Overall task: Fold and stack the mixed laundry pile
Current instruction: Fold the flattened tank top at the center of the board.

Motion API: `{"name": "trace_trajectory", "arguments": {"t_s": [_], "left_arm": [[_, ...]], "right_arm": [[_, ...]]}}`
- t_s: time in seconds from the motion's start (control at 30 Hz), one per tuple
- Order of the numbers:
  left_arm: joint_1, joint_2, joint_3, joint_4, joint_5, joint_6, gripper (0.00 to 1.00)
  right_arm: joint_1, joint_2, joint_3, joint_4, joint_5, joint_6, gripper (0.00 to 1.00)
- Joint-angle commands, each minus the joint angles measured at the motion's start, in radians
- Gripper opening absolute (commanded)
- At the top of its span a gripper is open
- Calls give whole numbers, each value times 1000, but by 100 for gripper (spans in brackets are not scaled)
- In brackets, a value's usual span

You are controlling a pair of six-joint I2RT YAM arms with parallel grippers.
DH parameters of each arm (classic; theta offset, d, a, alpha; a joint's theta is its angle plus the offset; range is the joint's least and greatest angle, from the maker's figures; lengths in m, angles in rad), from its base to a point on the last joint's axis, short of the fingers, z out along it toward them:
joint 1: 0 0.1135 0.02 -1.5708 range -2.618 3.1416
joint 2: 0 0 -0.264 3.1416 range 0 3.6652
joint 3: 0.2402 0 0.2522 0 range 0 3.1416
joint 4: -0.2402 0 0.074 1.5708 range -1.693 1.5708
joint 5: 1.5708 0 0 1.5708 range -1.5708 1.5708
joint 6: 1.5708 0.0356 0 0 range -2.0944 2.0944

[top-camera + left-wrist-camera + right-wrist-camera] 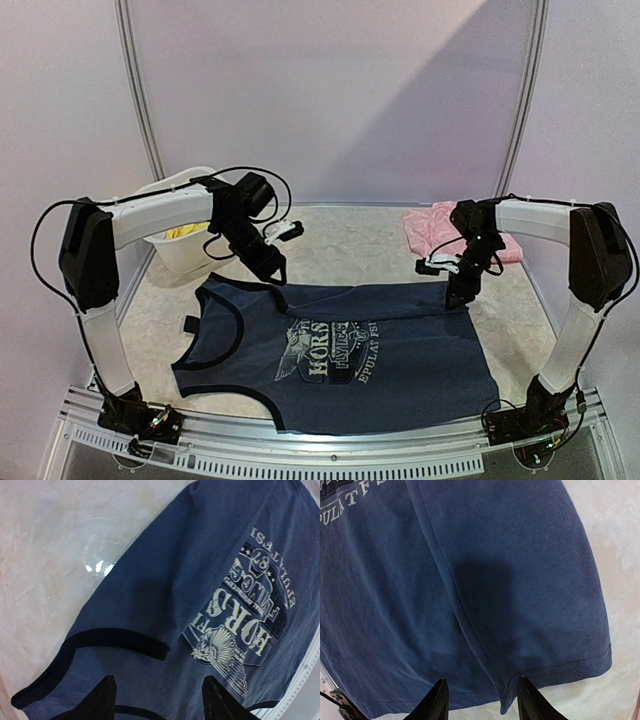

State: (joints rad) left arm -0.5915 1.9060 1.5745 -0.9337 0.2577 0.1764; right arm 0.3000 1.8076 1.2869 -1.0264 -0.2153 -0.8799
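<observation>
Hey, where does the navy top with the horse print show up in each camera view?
Top external: navy top lies spread flat at the centre-front of the table.
Left wrist: navy top fills the right and lower frame.
Right wrist: navy top covers most of the frame.
Shared landmark: its pale lettering, at right in the left wrist view, top left in the right wrist view.

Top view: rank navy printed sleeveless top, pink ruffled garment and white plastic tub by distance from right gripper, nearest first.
From the right gripper:
1. Navy printed sleeveless top: directly beneath it, spread across the table's middle.
2. Pink ruffled garment: just behind it, back right.
3. White plastic tub: far across, back left.
</observation>
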Motion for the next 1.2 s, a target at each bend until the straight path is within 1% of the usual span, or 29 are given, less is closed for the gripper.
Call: {"name": "trace_trajectory", "arguments": {"t_s": [0.0, 0.13, 0.17, 0.2, 0.27, 0.37, 0.5, 0.7, 0.77, 0.9, 1.17], "left_arm": [[-14, 2, 36, -24, 80, 122, 60], [-55, 66, 84, -50, 34, 156, 61], [-71, 77, 94, -59, 0, 165, 61], [-92, 81, 99, -65, -39, 180, 61], [-110, 74, 84, -54, -63, 214, 62], [-116, 78, 59, -60, -85, 246, 62], [-127, 77, 27, -66, -105, 279, 61], [-153, 142, 27, -66, -191, 294, 59], [-161, 156, 25, -50, -221, 298, 58], [-165, 181, 36, -42, -238, 305, 54], [-169, 214, 38, -48, -207, 311, 44]], "right_arm": [[-10, -41, -31, -5, 58, -94, 48], [-11, -32, -55, 8, 91, -118, 49], [-11, -28, -59, 15, 100, -119, 48], [-10, -23, -64, 20, 109, -119, 48], [-11, -18, -69, 32, 120, -115, 46], [-10, -9, -71, 57, 136, -106, 41], [-11, 8, -75, 74, 157, -99, 32], [-11, 26, -66, 70, 154, -90, 19], [-11, 27, -66, 65, 153, -86, 17], [-11, 22, -69, 61, 155, -85, 14], [-10, 20, -69, 63, 154, -76, 12]]}}
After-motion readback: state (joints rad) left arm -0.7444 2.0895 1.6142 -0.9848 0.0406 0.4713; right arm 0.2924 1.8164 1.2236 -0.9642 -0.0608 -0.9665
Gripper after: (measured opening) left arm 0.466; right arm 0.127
